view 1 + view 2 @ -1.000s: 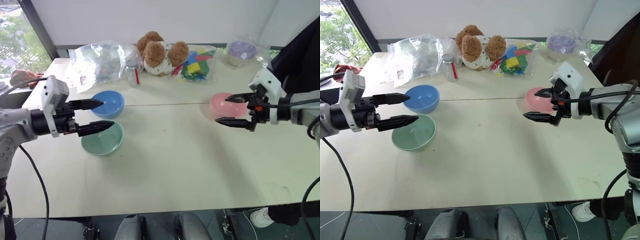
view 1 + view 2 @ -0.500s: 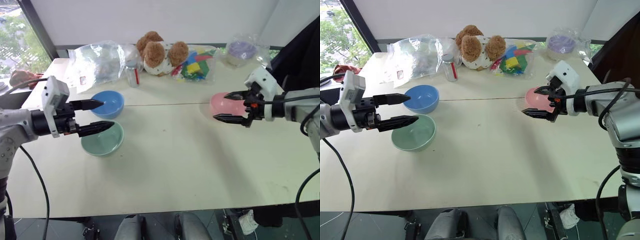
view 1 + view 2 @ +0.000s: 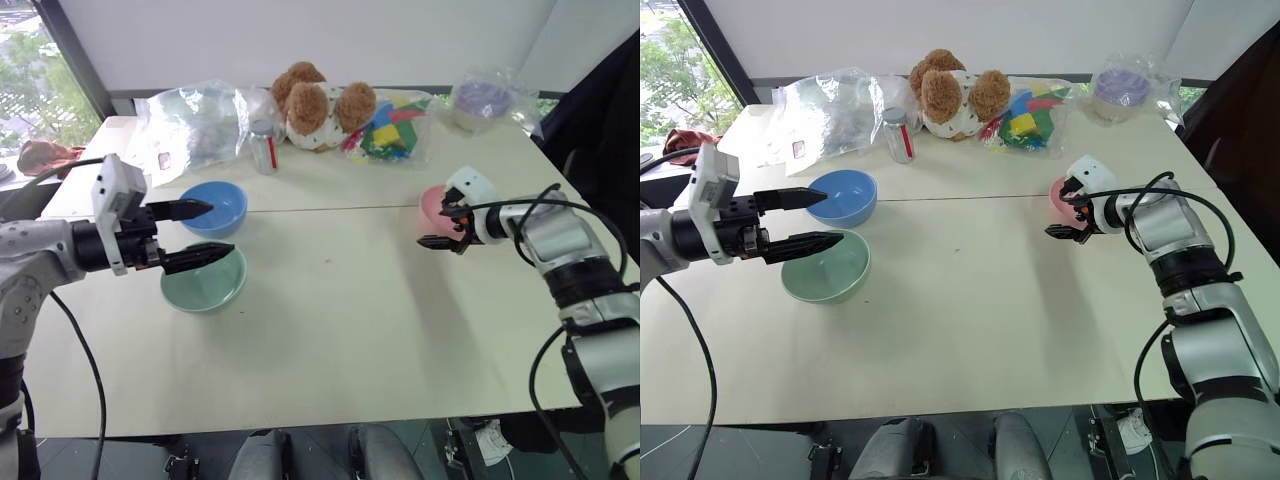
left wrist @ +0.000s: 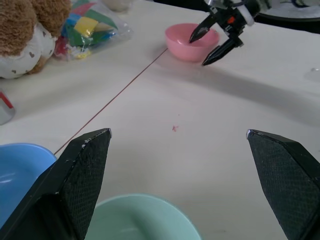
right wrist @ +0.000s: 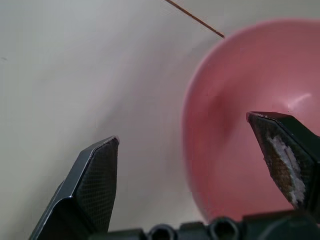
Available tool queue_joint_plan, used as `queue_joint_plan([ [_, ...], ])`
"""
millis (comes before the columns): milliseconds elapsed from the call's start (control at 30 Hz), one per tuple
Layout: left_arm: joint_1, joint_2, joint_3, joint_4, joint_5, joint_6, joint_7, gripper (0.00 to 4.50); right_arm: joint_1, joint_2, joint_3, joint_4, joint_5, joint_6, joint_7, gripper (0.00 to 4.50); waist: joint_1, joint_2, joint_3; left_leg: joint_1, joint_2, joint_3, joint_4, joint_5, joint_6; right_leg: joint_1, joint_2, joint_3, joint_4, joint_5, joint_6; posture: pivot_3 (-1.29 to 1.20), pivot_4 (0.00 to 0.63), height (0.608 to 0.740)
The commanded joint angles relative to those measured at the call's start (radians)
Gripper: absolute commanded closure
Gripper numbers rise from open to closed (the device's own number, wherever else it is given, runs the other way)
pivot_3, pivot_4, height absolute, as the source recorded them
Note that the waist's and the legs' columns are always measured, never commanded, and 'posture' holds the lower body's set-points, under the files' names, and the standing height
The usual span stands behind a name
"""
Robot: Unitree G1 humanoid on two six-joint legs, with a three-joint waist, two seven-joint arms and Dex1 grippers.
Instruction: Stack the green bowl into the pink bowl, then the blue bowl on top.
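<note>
The pink bowl [image 3: 436, 204] sits at the right of the table, on the seam. My right gripper [image 3: 433, 226] is open and low at the bowl's near rim. In the right wrist view one finger [image 5: 282, 155] hangs over the inside of the pink bowl [image 5: 235, 125] and the other [image 5: 92, 185] is over bare table. The green bowl [image 3: 205, 281] rests at the left front, and the blue bowl [image 3: 216, 207] stands just behind it. My left gripper [image 3: 216, 230] hovers open above these two bowls, holding nothing.
Along the back edge are a crumpled clear bag [image 3: 195, 120], a small bottle [image 3: 265, 150], a brown teddy bear [image 3: 320, 105], a bag of coloured blocks [image 3: 392, 130] and a purple item in a clear bag [image 3: 485, 100]. A seam [image 3: 330, 209] crosses the table.
My right gripper has moved forward and down, from above the pink bowl to its near rim. The left gripper and all three bowls have stayed where they were.
</note>
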Motion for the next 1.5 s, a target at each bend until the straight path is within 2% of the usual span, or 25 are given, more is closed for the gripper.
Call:
queue_joint_plan([
  [33,0.01,0.007,0.032,-0.033,-0.006,-0.009,0.014,0.0,-0.062,0.022,-0.008,0.093,-0.047,-0.085,0.016,1.48,-0.002,0.0,0.0,0.0,0.0,0.0,0.0,0.0,0.0,0.0,0.0,0.0,0.0,0.0,0.0,0.0,0.15,0.74],
  [200,0.03,0.014,0.051,-0.05,-0.015,-0.003,0.028,0.0,-0.098,0.049,-0.012,0.168,-0.091,-0.145,0.037,4.24,-0.002,0.0,0.0,0.0,0.0,0.0,0.0,0.0,0.0,0.0,0.0,0.0,0.0,0.0,0.0,0.0,0.15,0.74],
  [233,0.034,0.015,0.055,-0.054,-0.017,-0.002,0.03,0.0,-0.099,0.048,-0.009,0.162,-0.102,-0.156,0.044,4.47,-0.003,0.0,0.0,0.0,0.0,0.0,0.0,0.0,0.0,0.0,0.0,0.0,0.0,0.0,0.0,0.0,0.15,0.74],
  [333,0.042,0.019,0.065,-0.063,-0.023,0.005,0.035,0.0,-0.096,0.039,-0.013,0.076,-0.106,-0.168,0.1,4.47,-0.003,0.0,0.0,0.0,0.0,0.0,0.0,0.0,0.0,0.0,0.0,0.0,0.0,0.0,0.0,0.0,0.15,0.74],
  [500,0.05,0.035,0.086,-0.06,-0.028,0.014,0.033,0.0,-0.012,0.011,-0.022,-0.34,-0.017,-0.105,0.297,4.47,-0.002,0.001,0.0,0.0,0.001,-0.001,-0.001,0.0,0.0,-0.001,0.0,0.0,0.001,0.0,0.0,0.0,0.15,0.74],
  [667,0.041,0.049,0.083,-0.048,-0.031,0.016,0.03,0.0,0.091,0.056,0.046,-0.691,0.039,-0.023,0.376,4.47,0.001,0.0,0.0,0.0,0.001,-0.001,-0.001,-0.002,0.004,-0.001,0.0,0.0,0.001,0.0,0.0,0.0,0.15,0.74],
  [767,0.037,0.054,0.078,-0.042,-0.029,0.016,0.029,0.0,0.115,0.083,0.097,-0.742,0.017,-0.021,0.376,4.47,0.003,0.0,0.0,0.0,0.0,-0.001,0.0,-0.002,0.004,0.0,-0.001,-0.001,0.001,0.0,0.0,0.0,0.15,0.74],
  [1033,0.11,0.071,0.08,-0.126,-0.012,0.014,0.037,0.0,0.141,0.122,0.198,-0.683,-0.088,-0.117,0.327,4.47,0.001,0.0,0.0,0.0,-0.001,-0.002,0.001,-0.002,0.003,0.0,-0.002,-0.001,0.001,0.0,0.0,0.0,0.15,0.74],
  [1167,0.12,0.063,0.097,-0.137,-0.018,0.015,0.06,0.0,0.134,0.131,0.189,-0.686,-0.08,-0.117,0.341,2.92,0.001,0.0,0.0,0.0,0.0,-0.002,0.0,-0.001,0.002,0.0,-0.001,-0.001,0.001,0.0,0.0,0.0,0.15,0.74],
  [1333,0.175,0.095,0.084,-0.142,0.031,-0.024,0.023,0.0,0.114,0.141,0.107,-0.746,0.003,-0.013,0.348,0.25,0.0,0.0,0.0,0.0,0.0,-0.002,0.0,-0.002,0.003,0.0,-0.001,-0.001,0.001,0.0,0.0,0.0,0.15,0.74],
  [1367,0.184,0.1,0.081,-0.14,0.041,-0.035,0.016,0.0,0.109,0.143,0.088,-0.758,0.025,0.016,0.349,0.11,0.0,0.0,0.0,0.0,0.0,-0.002,0.0,-0.002,0.003,0.0,-0.001,-0.001,0.001,0.0,0.0,0.0,0.15,0.74],
  [1500,0.263,0.136,0.043,-0.097,0.144,-0.145,-0.062,0.0,0.055,0.13,-0.125,-0.876,0.27,0.281,0.356,0.11,0.002,0.001,0.0,0.0,0.0,-0.002,0.0,-0.002,0.003,0.0,-0.001,-0.002,0.001,0.0,0.0,0.0,0.15,0.74],
])
